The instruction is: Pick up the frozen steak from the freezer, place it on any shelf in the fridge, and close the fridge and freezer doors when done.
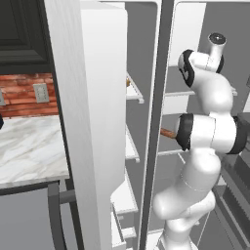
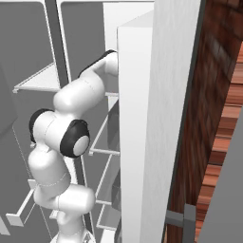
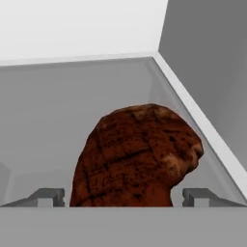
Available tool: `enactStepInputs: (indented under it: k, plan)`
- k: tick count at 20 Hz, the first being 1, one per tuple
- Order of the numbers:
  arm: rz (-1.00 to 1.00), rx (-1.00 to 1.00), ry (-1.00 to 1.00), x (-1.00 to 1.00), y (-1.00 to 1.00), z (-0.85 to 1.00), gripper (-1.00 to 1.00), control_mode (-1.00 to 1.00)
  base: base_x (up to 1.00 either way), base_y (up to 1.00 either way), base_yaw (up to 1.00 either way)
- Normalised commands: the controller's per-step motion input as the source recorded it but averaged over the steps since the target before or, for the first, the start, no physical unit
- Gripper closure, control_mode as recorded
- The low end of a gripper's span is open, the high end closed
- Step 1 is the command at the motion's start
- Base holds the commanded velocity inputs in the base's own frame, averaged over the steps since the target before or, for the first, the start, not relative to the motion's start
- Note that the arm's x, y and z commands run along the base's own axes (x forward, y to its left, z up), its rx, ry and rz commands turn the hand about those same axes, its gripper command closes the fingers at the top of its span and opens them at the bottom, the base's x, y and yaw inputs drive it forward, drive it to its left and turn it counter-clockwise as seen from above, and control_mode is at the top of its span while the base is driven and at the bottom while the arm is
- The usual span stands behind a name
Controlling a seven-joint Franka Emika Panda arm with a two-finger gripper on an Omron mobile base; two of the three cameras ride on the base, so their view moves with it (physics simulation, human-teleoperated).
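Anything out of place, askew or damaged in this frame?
Nothing stands out. The steak looks whole and sits between the gripper fingertips over a grey shelf. The shelves sit level, with nothing spilled.

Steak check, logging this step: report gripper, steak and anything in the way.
Gripper fingers either side of the steak, grip unconfirmed. Steak above a grey shelf. Fridge door open. Nothing blocking.

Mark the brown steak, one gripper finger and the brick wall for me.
Brown, dark-mottled frozen steak [image 3: 137, 157]: hand view, middle of its top surface.
Grey gripper fingers [image 3: 48, 195]: hand view, tip of the one on the picture's left.
Red brick wall [image 2: 209, 118]: right base view, its mid-height bricks.
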Motion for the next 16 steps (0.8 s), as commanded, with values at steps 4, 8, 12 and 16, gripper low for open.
enactStepInputs:
  k: [4,8,12,16]
  plan:
    - [0.00,0.00,-0.03,-0.44,0.25,0.00,-1.00,-1.00,0.00,0.00,0.00]
    - [0.00,-0.01,-0.10,-0.89,0.42,0.07,-1.00,-1.00,0.00,0.00,0.00]
    - [0.00,-0.01,-0.12,-1.00,0.43,0.05,-1.00,-1.00,0.00,0.00,0.00]
    - [0.00,0.00,-0.13,-1.00,0.37,0.08,-1.00,-1.00,0.00,0.00,0.00]
